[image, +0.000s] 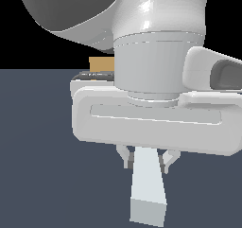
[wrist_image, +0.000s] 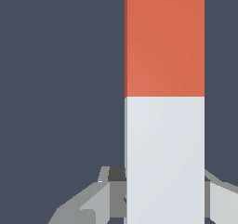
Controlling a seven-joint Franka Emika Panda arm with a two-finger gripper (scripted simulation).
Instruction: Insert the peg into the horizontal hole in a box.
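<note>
The peg (image: 148,189) pokes out below the robot hand in the exterior view, its pale grey-white end toward the camera. In the wrist view the peg (wrist_image: 164,102) fills the frame lengthwise, its white half near the fingers and its orange-red half beyond. My gripper (image: 146,163) (wrist_image: 165,204) is shut on the peg's white half, with a grey finger (wrist_image: 109,193) pressed to one side and the other finger against the opposite side. A small tan corner of the box (image: 101,64) peeks out behind the hand. The hole is hidden.
The dark blue-grey floor (image: 38,151) stretches all around. The arm's white hand and wrist (image: 156,113) block most of the exterior view, including most of the box.
</note>
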